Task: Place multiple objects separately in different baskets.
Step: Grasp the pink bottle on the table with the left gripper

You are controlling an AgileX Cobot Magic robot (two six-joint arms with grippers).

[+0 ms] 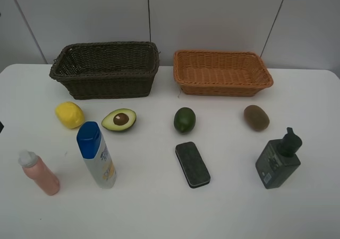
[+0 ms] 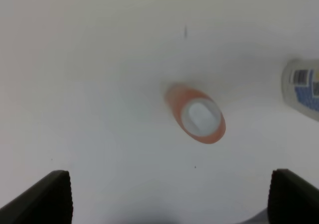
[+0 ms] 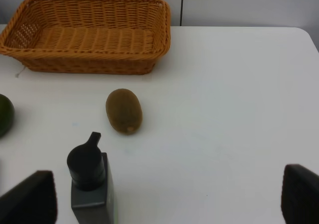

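The white table [image 1: 159, 212] is bearing the pink bottle [image 2: 197, 117] below the left pincer [image 2: 172, 196], the dark-green pump bottle [image 3: 89, 184] and brown kiwi [image 3: 124, 111] ahead of the right pincer [image 3: 165, 196], the orange-tan basket [image 3: 84, 64] sitting farther ahead.

On the table [image 1: 159, 212], with the lime [image 1: 184, 120] as the dial's centre in the high view, two baskets stand side by side at the back: the left basket [image 1: 111, 85] at 10 o'clock, the right basket [image 1: 220, 87] at 1. The avocado half [image 1: 119, 119] lies at 9, the lemon [image 1: 69, 114] beyond it, the kiwi [image 1: 256, 117] at 3. In front, the eraser [image 1: 192, 164] lies at 6, the pump bottle [image 1: 278, 162] stands at 4, the tall bottle [image 1: 96, 154] at 8, and the small bottle [image 1: 40, 173] farther out at 8
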